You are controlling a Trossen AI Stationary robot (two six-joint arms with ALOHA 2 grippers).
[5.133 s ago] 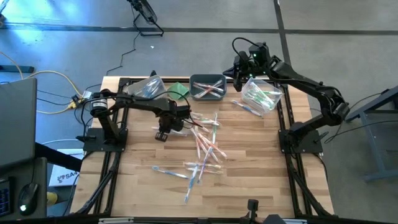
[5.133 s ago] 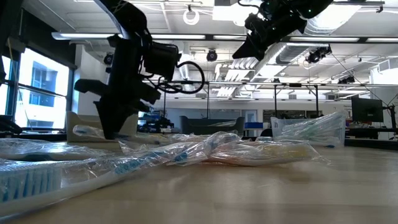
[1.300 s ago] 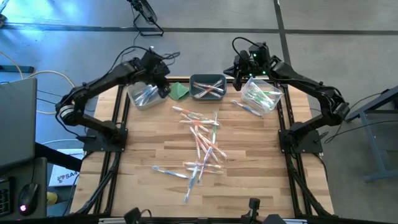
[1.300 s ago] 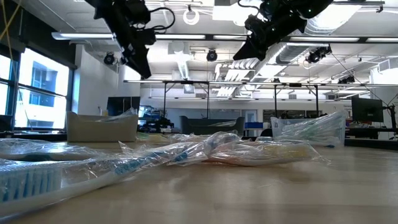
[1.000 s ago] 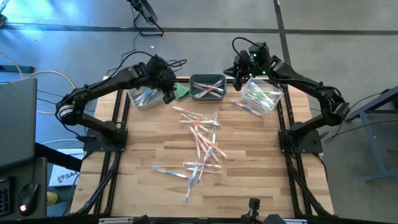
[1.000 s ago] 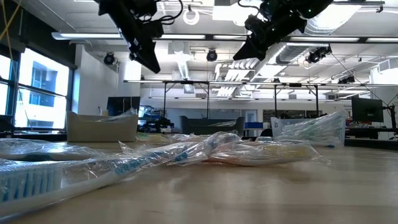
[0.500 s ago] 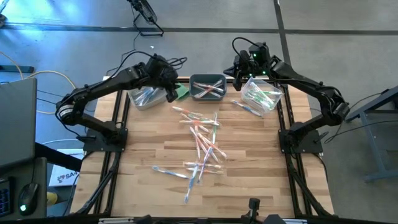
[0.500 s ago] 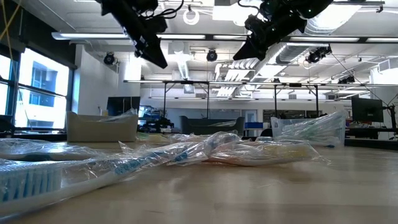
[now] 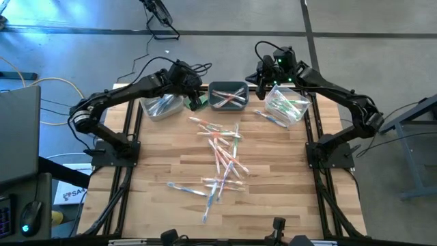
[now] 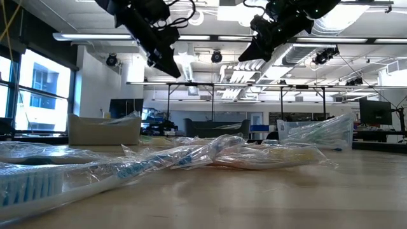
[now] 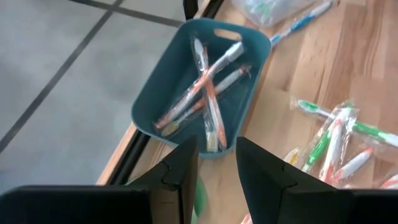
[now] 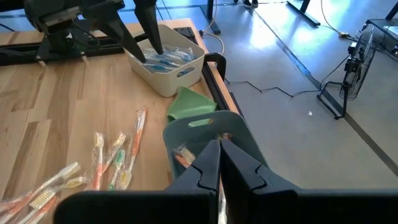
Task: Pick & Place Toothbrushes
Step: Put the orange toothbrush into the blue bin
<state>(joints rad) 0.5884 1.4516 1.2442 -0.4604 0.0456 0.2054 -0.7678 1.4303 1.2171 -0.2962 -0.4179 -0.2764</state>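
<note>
Your left gripper (image 9: pixel 194 100) hangs high above the back edge of the surface (image 9: pixel 273 171), fingers (image 11: pixel 180 165) a narrow gap apart w/ nothing between them. Just ahead of those fingers sits the teal bin (image 11: pixel 158 93), a rounded plastic tub w/ a handle slot, holding a few pink-orange toothbrushes crossed over each other in shiny wrap. Right below the fingers a bit of the green cloth (image 9: pixel 200 100) shows; beyond the bin's far side the surface ends and bare grey floor starts, so no room to move that way.

Your right gripper (image 9: pixel 261 85) waits in the air above the other end of the teal bin, fingers (image 12: pixel 208 163) pressed together, empty.

Main heap of toothbrushes (image 9: pixel 222 160) lies loose on the wood well back from both sets of fingers, thin see-through sticks in crinkly film, blue, green and pink-orange parts, spread in a long scatter w/ open wood on both sides. The white bin (image 9: pixel 161 106) w/ blue ones sits beside the left fingers, past the cloth; the clear bin (image 9: pixel 287 105) w/ green ones sits beside the right fingers, one blue brush (image 9: pixel 270 119) lying just outside it.
</note>
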